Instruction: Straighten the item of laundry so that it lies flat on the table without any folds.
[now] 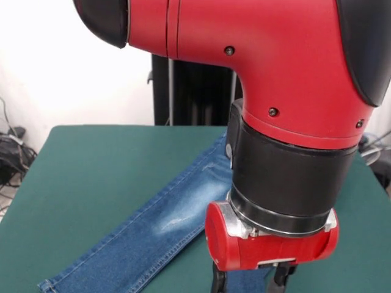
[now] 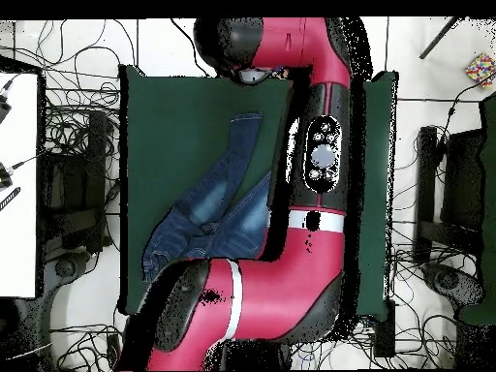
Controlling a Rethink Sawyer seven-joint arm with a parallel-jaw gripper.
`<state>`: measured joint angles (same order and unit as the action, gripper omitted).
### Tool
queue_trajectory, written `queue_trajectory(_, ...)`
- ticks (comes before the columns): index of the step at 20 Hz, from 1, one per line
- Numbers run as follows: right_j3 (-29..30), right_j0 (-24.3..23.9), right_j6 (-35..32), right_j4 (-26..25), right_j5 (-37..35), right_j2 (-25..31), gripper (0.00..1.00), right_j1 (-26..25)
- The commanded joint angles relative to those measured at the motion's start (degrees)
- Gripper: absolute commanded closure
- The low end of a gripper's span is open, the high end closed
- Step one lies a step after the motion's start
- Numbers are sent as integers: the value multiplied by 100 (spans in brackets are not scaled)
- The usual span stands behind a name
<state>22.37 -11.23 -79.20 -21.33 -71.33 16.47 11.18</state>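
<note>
The big red arm (image 1: 269, 79) hides part of the jeans (image 1: 153, 232). The tool (image 1: 252, 282) is cut off at the bottom edge.

A: A large dark green felt-topped table (image 1: 104, 177) is seen, uniformly coloured with no pattern.

B: A small pair of blue denim jeans (image 1: 153, 235) is picked out against it, mid-blue overall, with a faded, whitish patch showing on the thigh.

A: From overhead the blue denim (image 2: 199, 218) is shown darker toward the waist, paler on the legs.

B: The glossy red and black robot arm (image 1: 275, 73) is dominated by bright red shells, broken by a black band and black caps.

A: From above, a white stripe is noted across the red arm (image 2: 281, 291), and a black panel with pale round marks.

B: The black-fingered gripper (image 1: 250, 279) is mounted under a red housing.
</note>
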Motion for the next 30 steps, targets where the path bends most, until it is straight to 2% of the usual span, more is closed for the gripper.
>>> queue_trajectory(1,1105,-21,-930,59,328,-85,0,-320)
queue_trajectory(7,1296,-73,-766,161,319,-24,0,-291)
queue_trajectory(11,2031,-166,-855,236,769,-139,0,42)
queue_trajectory(16,2375,-206,-860,239,971,-204,0,185)
queue_trajectory(21,2375,-206,-917,208,1129,-175,0,75)
queue_trajectory(29,2056,-83,-994,224,1067,-108,0,-249)
queue_trajectory(30,2273,-111,-1007,250,1160,-127,0,-136)
